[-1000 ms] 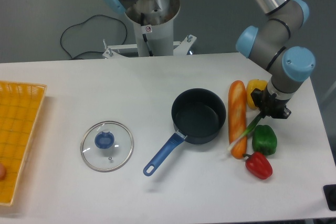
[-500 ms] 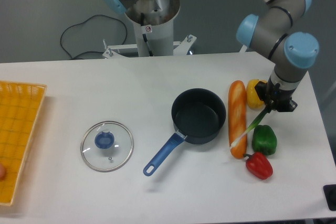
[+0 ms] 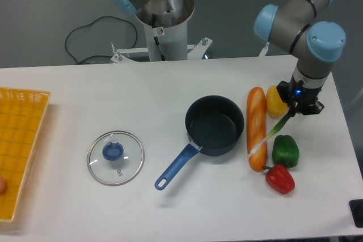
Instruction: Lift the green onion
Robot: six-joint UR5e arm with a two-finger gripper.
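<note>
1. Where the white surface [image 3: 170, 83] reaches its right side, a robot arm [image 3: 300, 9] with grey tubes and pale blue joint caps comes down from the top right corner.
2. Its black gripper [image 3: 296, 109] points downward, just right of the baguette's top end and beside a yellow bell pepper [image 3: 275, 101].
3. Its fingers are clenched on the dark green leafy end of the green onion [image 3: 272, 131].
4. From the fingers, the green onion slants down and to the left as a thin stalk, its pale whitish end lying across the lower half of the baguette [image 3: 256, 126].
5. The baguette is a thick orange one, lying lengthwise just right of the pot.
6. A green bell pepper [image 3: 285, 151] sits just below and right of the onion stalk, and a red bell pepper [image 3: 280, 178] lies just below that.
7. A dark blue pot [image 3: 214, 124] sits near the middle of the surface, empty, its blue handle pointing down and to the left.
8. A round glass lid [image 3: 115, 157] with a blue knob lies flat, well apart from the pot, to its left.
9. A yellow basket [image 3: 20, 140] sits at the far left edge, partly out of view.
10. Behind the surface stands the grey base of the arm [image 3: 161, 15], with a black cable [image 3: 91, 38] looping to its left.
</note>
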